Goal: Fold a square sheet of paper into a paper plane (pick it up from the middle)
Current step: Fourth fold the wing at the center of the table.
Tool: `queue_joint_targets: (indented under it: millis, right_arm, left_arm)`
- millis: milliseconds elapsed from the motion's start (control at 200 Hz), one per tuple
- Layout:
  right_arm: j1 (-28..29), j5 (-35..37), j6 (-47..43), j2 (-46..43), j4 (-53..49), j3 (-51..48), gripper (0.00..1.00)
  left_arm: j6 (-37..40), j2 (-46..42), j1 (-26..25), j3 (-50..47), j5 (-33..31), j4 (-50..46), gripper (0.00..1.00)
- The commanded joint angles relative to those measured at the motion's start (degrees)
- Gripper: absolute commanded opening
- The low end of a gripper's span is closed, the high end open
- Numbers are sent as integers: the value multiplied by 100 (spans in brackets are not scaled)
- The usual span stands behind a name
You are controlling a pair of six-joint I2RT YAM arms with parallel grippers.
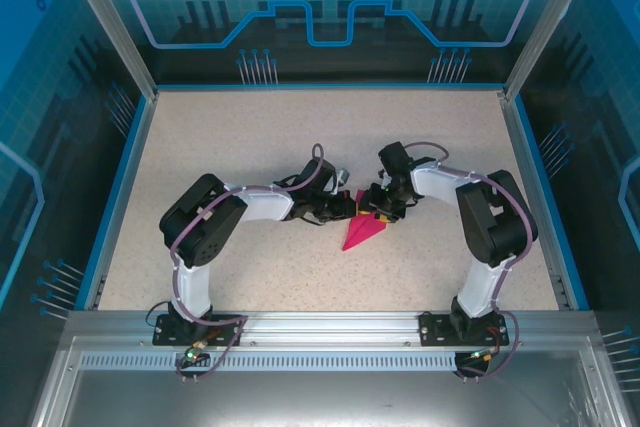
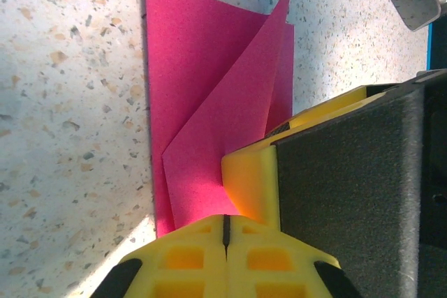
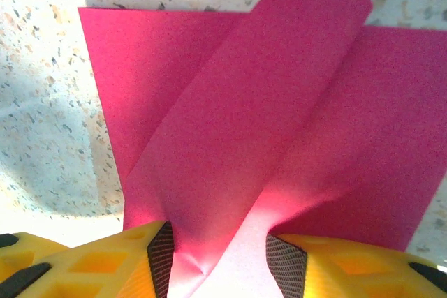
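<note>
The closed left gripper (image 2: 225,232) pressed the folded pink paper (image 2: 202,82) onto the worktop (image 2: 70,102), seemingly to anchor it. The right gripper (image 3: 222,263) stood open around the paper's raised flap.

Bright, even overhead light fills the top view, leaving only short, soft shadows on the table (image 1: 250,137). Both wrist views are sharp. In the right one, glare bleaches the pink paper (image 3: 279,137) at its near edge, and a grey shadow lies left.
</note>
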Motion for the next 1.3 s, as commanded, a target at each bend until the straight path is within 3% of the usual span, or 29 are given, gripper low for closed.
queue_joint_targets:
  millis: [0,1025,1295]
  right_arm:
    - [131,759,-130,931,82,-425,50]
    - [158,899,-62,1080,-45,-376,46]
    - [161,930,-60,1160,-95,-308,45]
  left_arm:
    - [101,127,-76,-75,43,-29,0]
    - [127,-16,-76,-149,-134,-47,0]
    - [147,-412,-61,-226,-283,-106,0]
